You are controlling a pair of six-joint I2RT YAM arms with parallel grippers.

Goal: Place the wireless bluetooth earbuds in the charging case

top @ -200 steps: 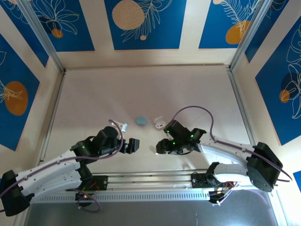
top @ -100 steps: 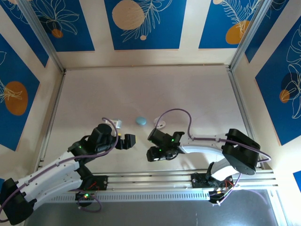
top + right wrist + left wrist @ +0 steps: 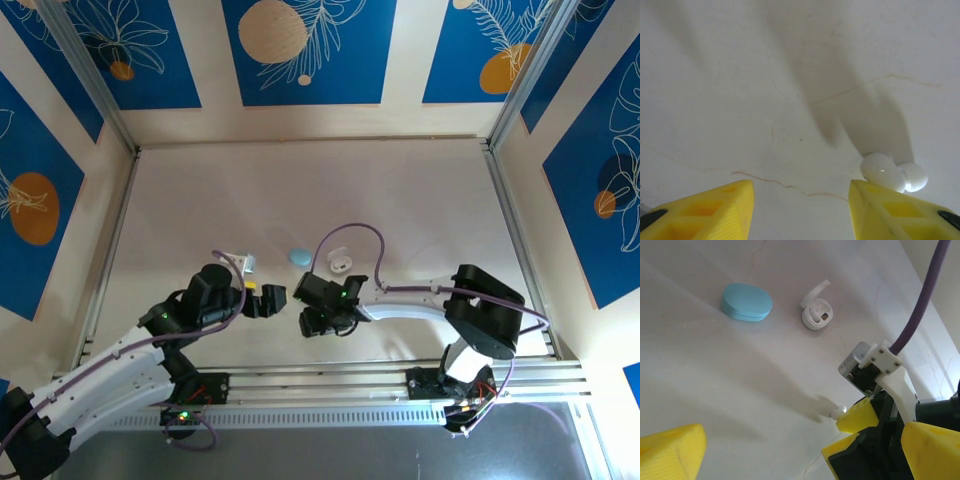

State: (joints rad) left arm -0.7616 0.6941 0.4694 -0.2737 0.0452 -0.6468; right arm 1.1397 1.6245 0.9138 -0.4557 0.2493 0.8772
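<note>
Top external: within the last second the right arm has swung left across the counter (image 3: 420,200), elbow folding back toward its base. The right end effector (image 3: 310,322) now sits low, just beside the left end effector (image 3: 272,299).

Right wrist: fingers half spread, nothing between them. A white earbud (image 3: 887,172) lies on the counter just beyond the right-hand fingertip, outside the gap; one piece or two touching, cannot tell. Judged as lining up for the pick, grasp not yet made.

Left wrist: white charging case (image 3: 817,315) stands open, lid up, well apart from the earbud. Blue case (image 3: 747,302) beside it is closed.

Pose: right forearm runs leftward, wrist pitched down. Left arm reaches forward, jaws fully spread, empty.
</note>
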